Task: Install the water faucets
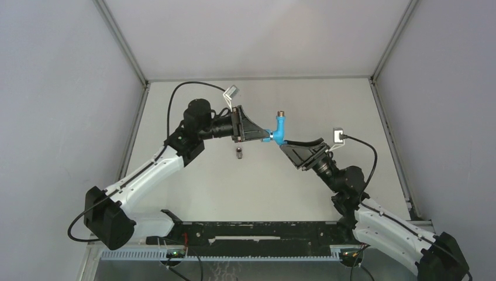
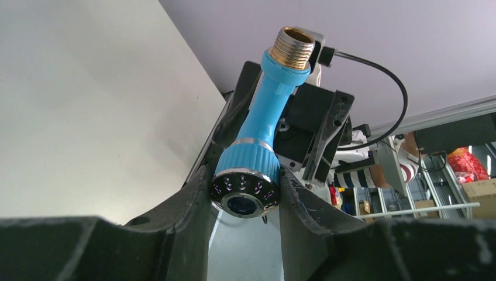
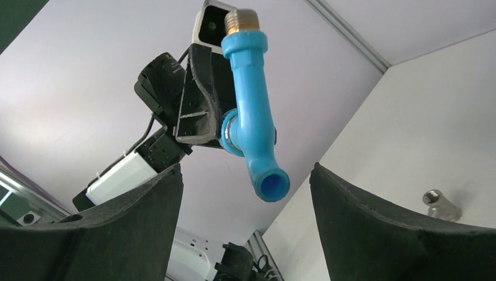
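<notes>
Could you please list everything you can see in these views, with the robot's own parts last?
Water faucet: one, bright blue with a metal threaded end, held above the table by its ridged cap.
Metal fitting: one, grey, on the table below the left tool, touching nothing else.
Table: one, white, under both arms.
Walls: three, grey, around the table.
Rail: one, black, along the near edge between the arm bases.
Left tool: one, black, shut on the faucet's cap.
Right tool: one, black, open, its fingers on either side of the faucet's spout without touching it.
</notes>
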